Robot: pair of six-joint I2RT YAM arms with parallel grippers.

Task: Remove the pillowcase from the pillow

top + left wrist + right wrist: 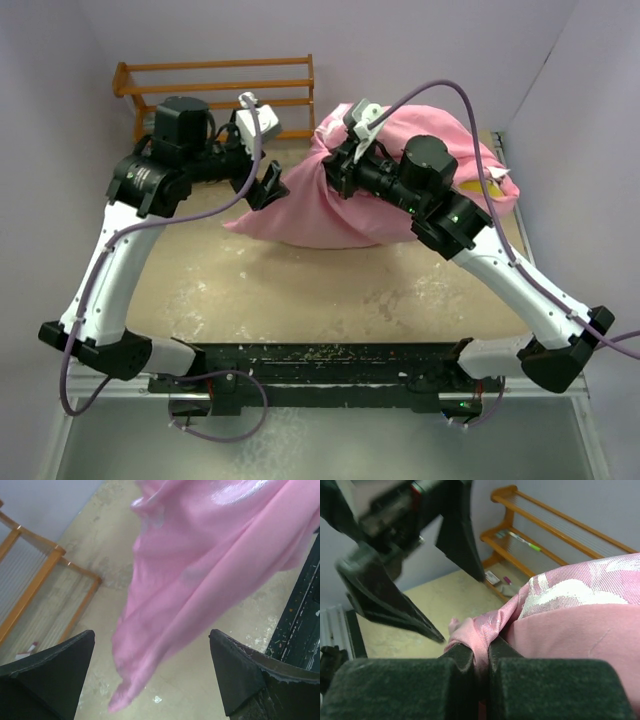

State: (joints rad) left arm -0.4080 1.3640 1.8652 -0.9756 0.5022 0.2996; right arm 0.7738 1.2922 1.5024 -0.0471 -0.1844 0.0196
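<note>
The glossy pink pillowcase [330, 215] is bunched over the pillow at the back right of the table. Only a sliver of the pillow [478, 186], cream with yellow edging, shows at the cover's right end. My right gripper [335, 168] is shut on a fold of the pillowcase [580, 625] at its upper left, and the fabric is pinched between the pads [482, 655]. My left gripper [268, 188] is open and empty, just left of the cover. In the left wrist view the pink fabric [210, 555] hangs ahead of the gripper [152, 675], which does not touch it.
A wooden shoe rack [215, 85] stands against the back wall behind the left arm; it also shows in the left wrist view [50, 575] and the right wrist view [545, 530]. The beige tabletop [300, 290] has white scuffs. Grey walls close in on both sides.
</note>
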